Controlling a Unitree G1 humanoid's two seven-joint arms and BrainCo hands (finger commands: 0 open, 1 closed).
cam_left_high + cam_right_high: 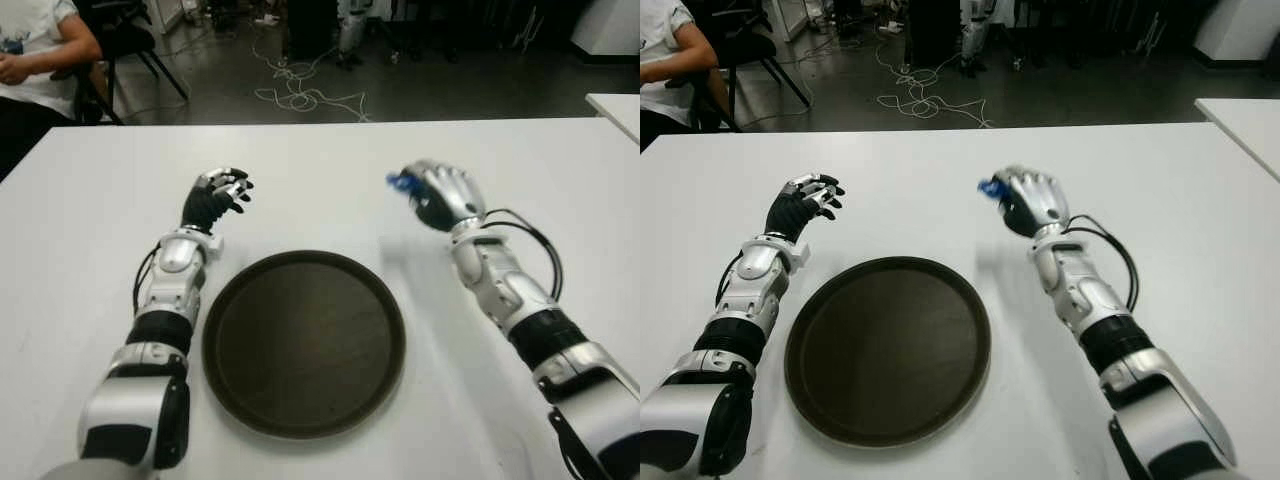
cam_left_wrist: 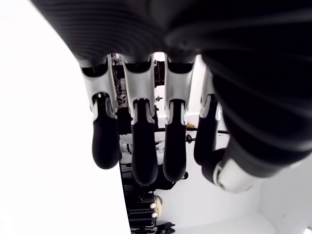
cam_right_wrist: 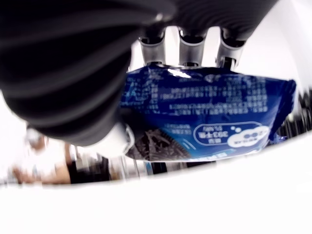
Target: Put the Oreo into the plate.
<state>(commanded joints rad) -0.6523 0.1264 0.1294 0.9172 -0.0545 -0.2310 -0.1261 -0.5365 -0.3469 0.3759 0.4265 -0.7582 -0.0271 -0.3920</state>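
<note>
A blue Oreo packet (image 3: 204, 117) is gripped in my right hand (image 1: 436, 193), fingers curled over it; only a blue corner (image 1: 399, 182) peeks out in the eye views. That hand is raised over the white table (image 1: 330, 180), beyond and to the right of the round dark brown plate (image 1: 304, 342). The plate lies between my two forearms with nothing on it. My left hand (image 1: 217, 197) shows to the left of the plate's far edge, fingers loosely extended and holding nothing, as the left wrist view confirms (image 2: 146, 146).
A person in a white shirt (image 1: 35, 50) sits at the far left corner beside a chair. Cables (image 1: 300, 90) lie on the dark floor past the table's far edge. A second white table's corner (image 1: 618, 108) shows at the right.
</note>
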